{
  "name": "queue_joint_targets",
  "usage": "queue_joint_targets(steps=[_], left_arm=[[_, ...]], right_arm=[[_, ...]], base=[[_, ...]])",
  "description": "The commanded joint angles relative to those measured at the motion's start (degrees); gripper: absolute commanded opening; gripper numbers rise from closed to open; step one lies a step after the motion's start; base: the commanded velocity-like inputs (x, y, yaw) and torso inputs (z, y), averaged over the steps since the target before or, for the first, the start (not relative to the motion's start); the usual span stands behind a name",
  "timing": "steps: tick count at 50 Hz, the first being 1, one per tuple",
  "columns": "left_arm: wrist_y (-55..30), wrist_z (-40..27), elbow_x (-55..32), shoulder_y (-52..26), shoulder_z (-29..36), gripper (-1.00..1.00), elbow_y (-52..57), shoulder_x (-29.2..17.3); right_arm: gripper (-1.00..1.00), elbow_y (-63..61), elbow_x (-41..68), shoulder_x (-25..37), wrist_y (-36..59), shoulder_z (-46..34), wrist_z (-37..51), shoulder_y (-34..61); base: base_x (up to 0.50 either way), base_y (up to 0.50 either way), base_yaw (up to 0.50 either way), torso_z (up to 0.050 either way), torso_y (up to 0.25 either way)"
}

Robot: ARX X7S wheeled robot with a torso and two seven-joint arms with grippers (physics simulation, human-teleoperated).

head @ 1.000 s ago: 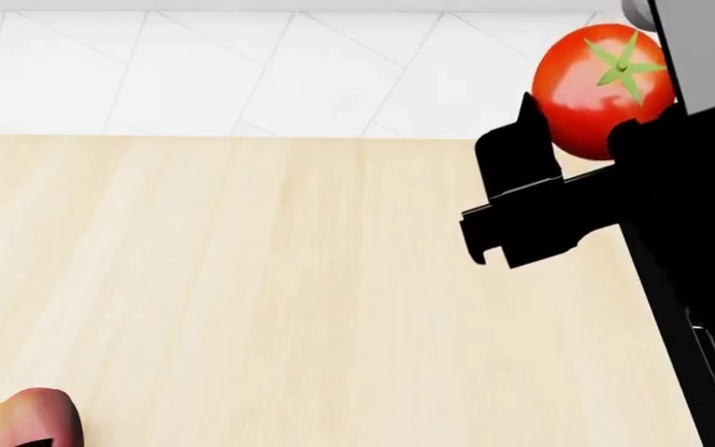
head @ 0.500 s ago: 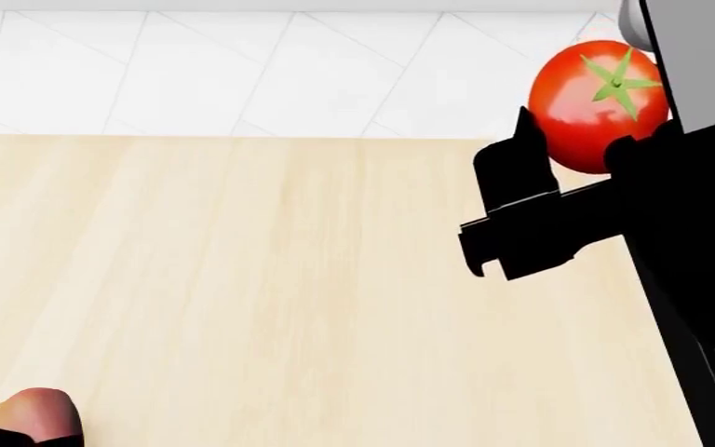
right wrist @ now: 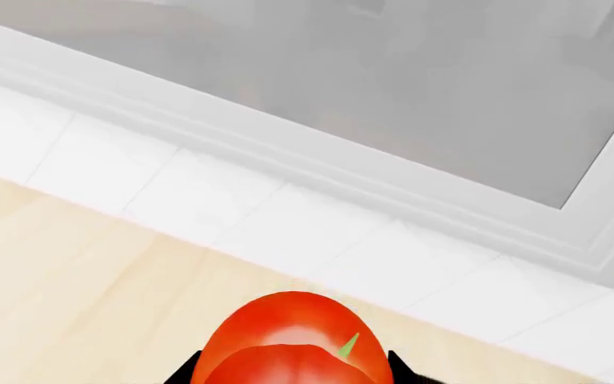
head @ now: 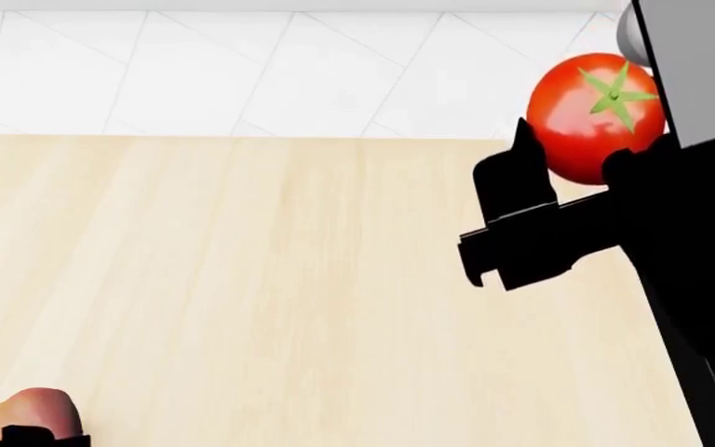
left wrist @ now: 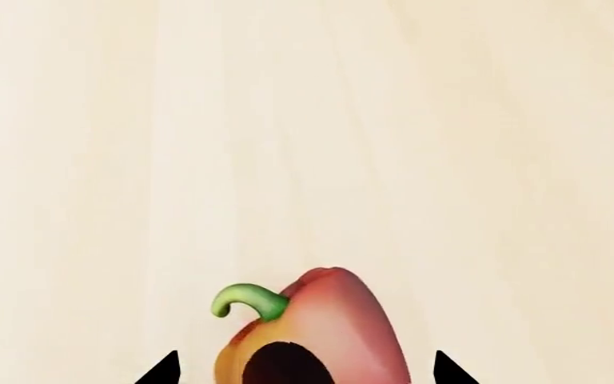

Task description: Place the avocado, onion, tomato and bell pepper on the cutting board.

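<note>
my right claw (head: pixel 569 158) clamps tomato (head: pixel 596 116) aloft for carrying | my left claw (left wrist: pixel 305 370) straddles pepper (left wrist: pixel 323 332), grip unclear | board unseen

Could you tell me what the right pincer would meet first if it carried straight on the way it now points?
The tomato already sits between its tips; beyond it, probably the white tiled wall, though depth is unclear.
</note>
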Motion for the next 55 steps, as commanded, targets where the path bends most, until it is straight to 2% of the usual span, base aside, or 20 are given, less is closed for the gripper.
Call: queue_joint_targets(steps=[1, 7, 8, 19, 23, 30, 36, 41, 44, 49, 55], left_arm=[[1.4, 1.8, 3.3, 2.9, 0.5, 1.0, -1.2, 1.7], [1.3, 2.4, 5.2, 3.2, 0.9, 1.0, -2.4, 2.4], [1.3, 2.4, 5.3, 3.1, 0.8, -1.0, -2.2, 2.3], [1.6, 0.0, 0.8, -1.0, -1.6, -1.0, 2.6, 0.1], [-0.4, -0.6, -0.1, -6.1, -3.1, -1.0, 5.4, -0.9], [1.3, -3.8, -5.0, -10.3, -5.2, -1.0, 9.2, -2.4], [-1.6, -4.8, -3.3, -17.6, -6.5, -1.0, 9.0, -2.6], [2.2, -4.7, -5.3, -17.4, -9.6, -1.0, 10.2, -3.5], [1.9, -4.1, -3.3, -18.9, -11.4, -1.0, 11.5, -3.8], [2.7, -0.7, 1.3, -16.6, -15.3, -1.0, 12.3, -5.5], [5.9, 0.5, -2.5, -16.1, -20.6, -1.0, 13.6, -9.1]], right_arm=[[-1.0, -0.7, -0.6, 0.3, -0.1, 0.1, -0.4, -0.6], [-1.0, -0.6, -0.5, 0.7, -0.2, 0.0, -0.5, -0.5], [-1.0, -0.6, -0.5, 0.7, -0.2, -0.1, -0.5, -0.5], [-1.0, -0.8, -0.1, 0.7, -1.1, -0.3, -0.2, -1.1], [-1.0, -1.9, 0.3, 0.8, -1.6, -0.3, 0.2, -1.4], [-1.0, -4.5, 3.8, 2.6, -3.2, 0.6, 2.8, -1.6], [-1.0, -7.3, 7.2, 3.9, -5.4, 1.5, 5.6, -1.9], [-1.0, -10.7, 9.9, 5.1, -7.8, 2.7, 8.6, -1.5], [-1.0, -13.8, 12.8, 6.0, -9.8, 3.2, 11.7, -0.7], [-1.0, -17.3, 17.5, 7.8, -11.9, 3.6, 15.8, 1.5], [-1.0, -20.8, 23.1, 7.4, -14.0, 2.5, 21.0, 6.8]], base=[[0.0, 0.0, 0.0, 0.0, 0.0], [0.0, 0.0, 0.0, 0.0, 0.0], [0.0, 0.0, 0.0, 0.0, 0.0], [0.0, 0.0, 0.0, 0.0, 0.0], [0.0, 0.0, 0.0, 0.0, 0.003], [0.0, 0.0, 0.0, 0.0, 0.0], [0.0, 0.0, 0.0, 0.0, 0.0], [0.0, 0.0, 0.0, 0.0, 0.0], [0.0, 0.0, 0.0, 0.0, 0.0], [0.0, 0.0, 0.0, 0.0, 0.0], [0.0, 0.0, 0.0, 0.0, 0.0]])
